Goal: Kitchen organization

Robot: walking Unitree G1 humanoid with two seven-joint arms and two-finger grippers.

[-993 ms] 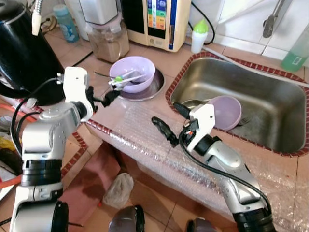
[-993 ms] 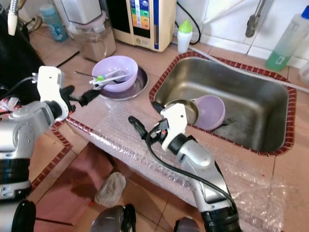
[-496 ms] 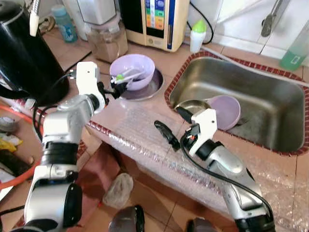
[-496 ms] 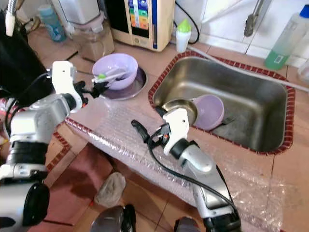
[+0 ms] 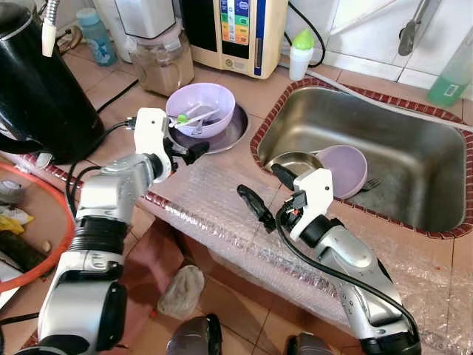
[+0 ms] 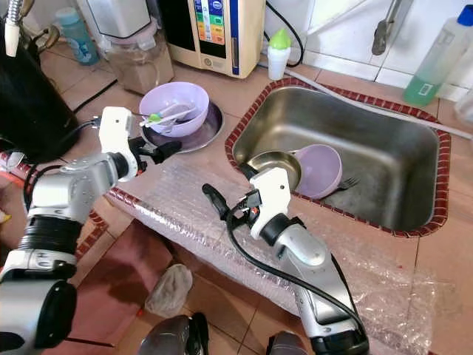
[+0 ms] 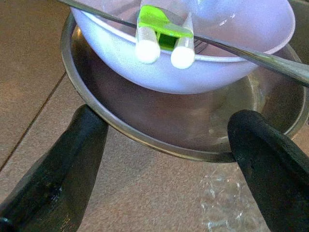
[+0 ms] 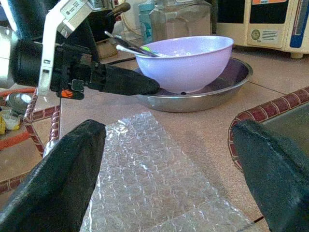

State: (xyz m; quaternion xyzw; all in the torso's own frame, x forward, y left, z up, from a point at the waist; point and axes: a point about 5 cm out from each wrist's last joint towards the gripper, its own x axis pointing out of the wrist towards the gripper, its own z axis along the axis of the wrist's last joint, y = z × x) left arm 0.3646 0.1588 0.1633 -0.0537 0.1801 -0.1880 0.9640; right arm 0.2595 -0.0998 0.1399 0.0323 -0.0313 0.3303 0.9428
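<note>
The left tool (image 5: 194, 151) is low at the near rim of the steel plate (image 7: 159, 140), its fingers apart on both sides of the rim, probably to grip it. The plate stands on the surface (image 5: 140, 96) and carries the purple bowl (image 5: 201, 106) with utensils. The right tool (image 5: 264, 188) hovers over the bubble wrap (image 5: 222, 200), fingers apart, holding nothing.

My 2 arms are silver, and my left gripper (image 5: 194, 151) and right gripper (image 5: 267, 194) have black fingers. The bowl (image 5: 201, 109) is light purple. It sits in a shiny grey metal plate (image 5: 230, 133). The small tongs (image 7: 164, 36) are green and white. The counter (image 5: 244, 89) is pinkish brown, and the sink (image 5: 436, 181) has a dark red brick-pattern edge.
</note>
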